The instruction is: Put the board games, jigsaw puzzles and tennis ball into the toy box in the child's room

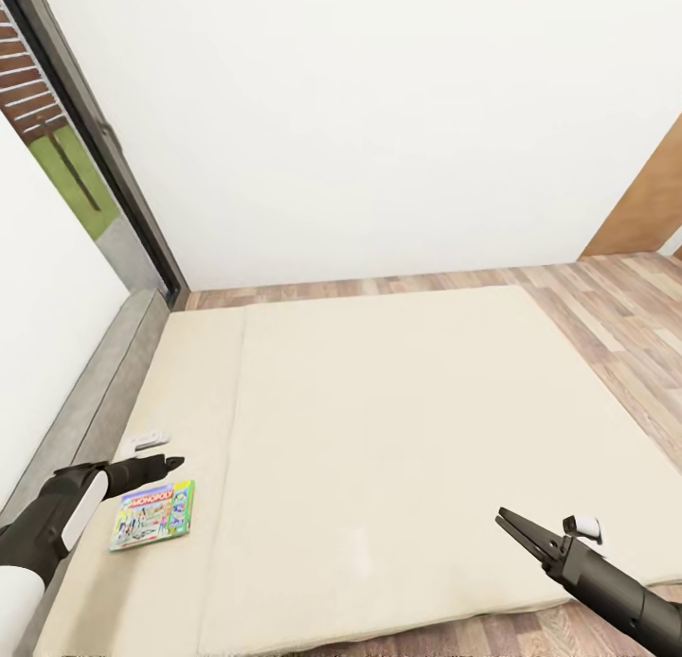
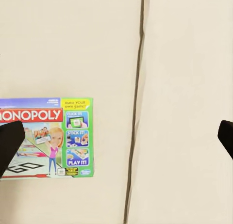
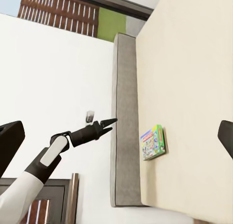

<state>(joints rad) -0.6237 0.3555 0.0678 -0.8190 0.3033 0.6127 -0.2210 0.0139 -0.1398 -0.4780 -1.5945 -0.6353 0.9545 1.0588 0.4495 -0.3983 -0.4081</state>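
Black right gripper (image 1: 511,526) sits nearest the head camera, low over the near right part of the bed (image 1: 426,420); its fingers read as spread apart in a V and nothing is between them, so I log it as open and empty, probably parked out of the way while the other arm works. In the right wrist view the finger tips at the frame edges look apart as well. Left gripper (image 1: 169,464) hovers at the near left of the mattress, just beyond the far edge of the green Monopoly board game (image 1: 152,514), fingers tapering to a tip in the head view but visibly apart in the right wrist view (image 3: 109,122). The left wrist view also shows dark finger tips at opposite frame edges with the box (image 2: 46,136) under one of them, which suggests spread jaws; I log it as open. It holds nothing. Box lies flat, printed face up, near the left edge of the bed beside the grey side frame (image 1: 95,392); flat placement means a pick likely needs an edge grip or a slide toward the mattress border. Small white thing just past the left gripper is the camera mounted on it. Further out the mattress is bare cream up to the wood-plank floor (image 1: 606,307) and the white wall (image 1: 379,117). Task stage, by judgement: approach to the last bed game, the other one already taken from the bed.
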